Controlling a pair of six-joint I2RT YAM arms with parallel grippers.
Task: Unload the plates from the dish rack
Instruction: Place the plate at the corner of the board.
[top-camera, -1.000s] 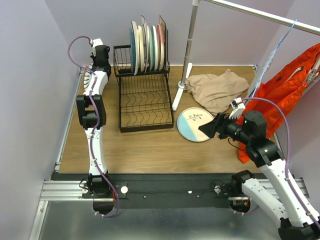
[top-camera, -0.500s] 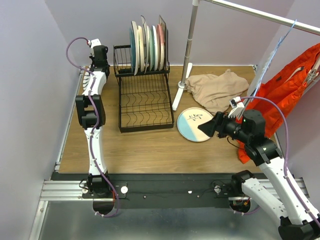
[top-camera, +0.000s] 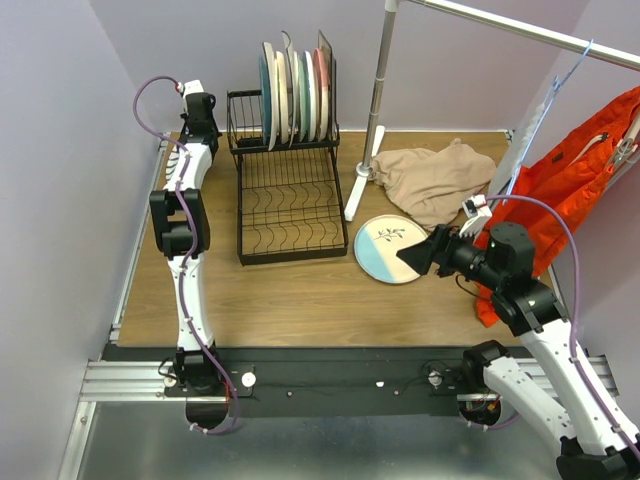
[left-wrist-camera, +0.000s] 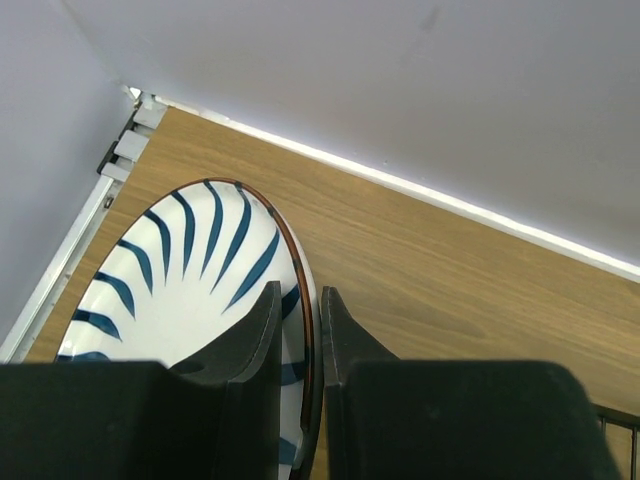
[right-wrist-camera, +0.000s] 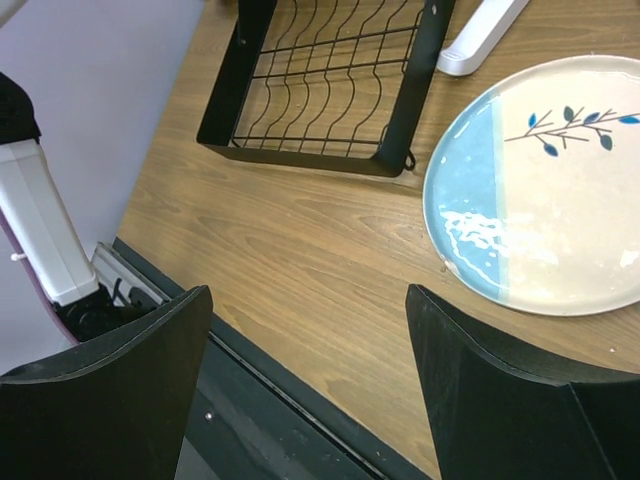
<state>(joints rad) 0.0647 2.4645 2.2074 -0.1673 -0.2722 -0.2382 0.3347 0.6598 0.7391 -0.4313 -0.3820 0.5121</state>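
My left gripper (left-wrist-camera: 300, 297) is shut on the rim of a white plate with dark blue radial stripes (left-wrist-camera: 170, 290), held on edge above the wooden table near the back left corner. In the top view the left gripper (top-camera: 200, 108) sits just left of the black wire dish rack (top-camera: 285, 195), and the arm hides the striped plate there. Several plates (top-camera: 295, 90) stand upright in the rack's upper basket. A cream-blue plate (top-camera: 388, 250) lies flat on the table. My right gripper (top-camera: 415, 258) hangs open beside its right edge, holding nothing.
The lower tray of the rack (right-wrist-camera: 300, 152) and the cream-blue plate (right-wrist-camera: 545, 190) show in the right wrist view. A metal rail stand (top-camera: 368, 120) rises right of the rack. A beige cloth (top-camera: 440, 180) lies behind the plate; an orange garment (top-camera: 580, 180) hangs at the right.
The left wrist has edged slightly left toward the wall with the striped plate. The right arm has hardly moved.
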